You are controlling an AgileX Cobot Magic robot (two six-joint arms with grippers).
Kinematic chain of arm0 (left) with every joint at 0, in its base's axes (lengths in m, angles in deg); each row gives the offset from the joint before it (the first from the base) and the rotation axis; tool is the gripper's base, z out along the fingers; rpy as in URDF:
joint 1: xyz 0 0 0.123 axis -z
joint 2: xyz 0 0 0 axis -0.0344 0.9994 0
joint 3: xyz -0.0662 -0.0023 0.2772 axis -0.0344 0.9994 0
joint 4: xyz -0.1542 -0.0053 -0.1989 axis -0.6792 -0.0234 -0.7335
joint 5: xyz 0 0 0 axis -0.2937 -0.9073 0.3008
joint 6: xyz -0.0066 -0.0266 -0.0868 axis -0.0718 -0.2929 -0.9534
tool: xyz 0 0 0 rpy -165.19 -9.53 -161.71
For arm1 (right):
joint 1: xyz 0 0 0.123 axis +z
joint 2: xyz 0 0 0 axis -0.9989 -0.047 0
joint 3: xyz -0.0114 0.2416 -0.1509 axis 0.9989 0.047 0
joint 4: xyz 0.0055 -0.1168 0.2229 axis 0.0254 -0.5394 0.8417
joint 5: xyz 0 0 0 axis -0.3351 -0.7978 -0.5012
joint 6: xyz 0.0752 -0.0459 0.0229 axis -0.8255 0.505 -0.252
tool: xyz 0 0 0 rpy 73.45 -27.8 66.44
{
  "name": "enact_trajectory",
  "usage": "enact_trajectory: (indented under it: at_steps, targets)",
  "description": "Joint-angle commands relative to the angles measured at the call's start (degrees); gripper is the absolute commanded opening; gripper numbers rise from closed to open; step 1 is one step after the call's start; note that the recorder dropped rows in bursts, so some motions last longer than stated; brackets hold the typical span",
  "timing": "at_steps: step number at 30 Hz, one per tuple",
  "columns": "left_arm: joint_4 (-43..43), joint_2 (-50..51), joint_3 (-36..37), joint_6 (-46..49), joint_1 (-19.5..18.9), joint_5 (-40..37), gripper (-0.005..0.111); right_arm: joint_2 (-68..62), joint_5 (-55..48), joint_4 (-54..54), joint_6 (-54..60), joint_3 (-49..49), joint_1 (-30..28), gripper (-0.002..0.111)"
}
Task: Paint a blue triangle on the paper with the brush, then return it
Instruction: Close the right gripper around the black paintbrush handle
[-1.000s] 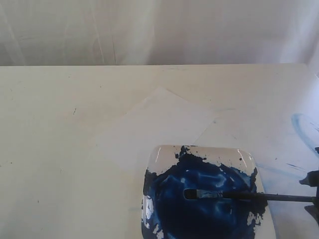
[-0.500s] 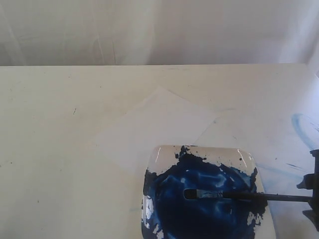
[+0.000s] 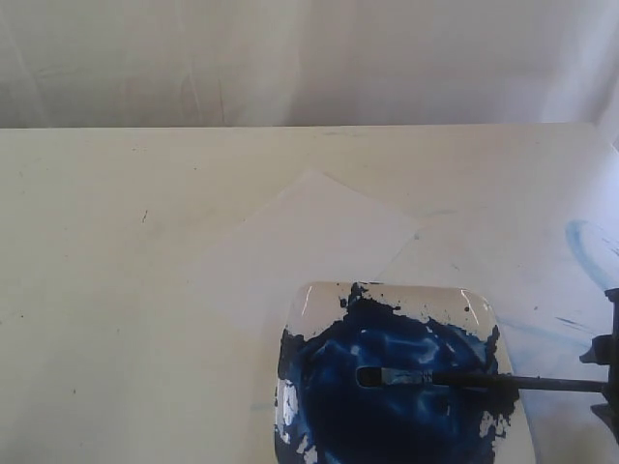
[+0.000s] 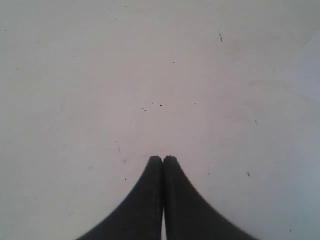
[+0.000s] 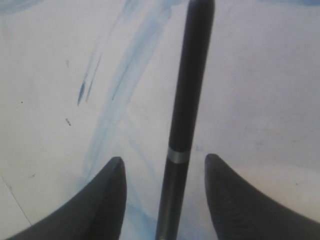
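Right gripper (image 5: 162, 175) is seen spread wide with the brush (image 3: 484, 380) lying between its jaws, ungrasped; over the last second it has only shifted slightly at the brush's handle end. Bristles rest in the paint dish (image 3: 319, 300), and the paper (image 3: 309, 237) just behind the dish is blank, so pickup is judged still pending, while the left gripper (image 4: 163, 159) is pressed shut on nothing

White dish (image 3: 319, 302) of blue paint on cream table (image 3: 116, 290)
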Motion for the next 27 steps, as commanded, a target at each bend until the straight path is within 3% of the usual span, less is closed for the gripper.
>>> enact_trajectory:
  at_steps: [1,7,27]
  targets:
    - [0.01,0.15,0.27,-0.40,-0.09,-0.14,0.000,-0.08,0.20,-0.63,0.12,-0.11,0.13,0.044]
    - [0.01,0.15,0.27,-0.40,-0.09,-0.14,0.000,-0.08,-0.32,-0.63,0.12,-0.11,0.13,0.033]
    - [0.01,0.15,0.27,-0.40,-0.09,-0.14,0.000,-0.08,-1.03,-0.52,0.12,-0.11,0.13,0.033]
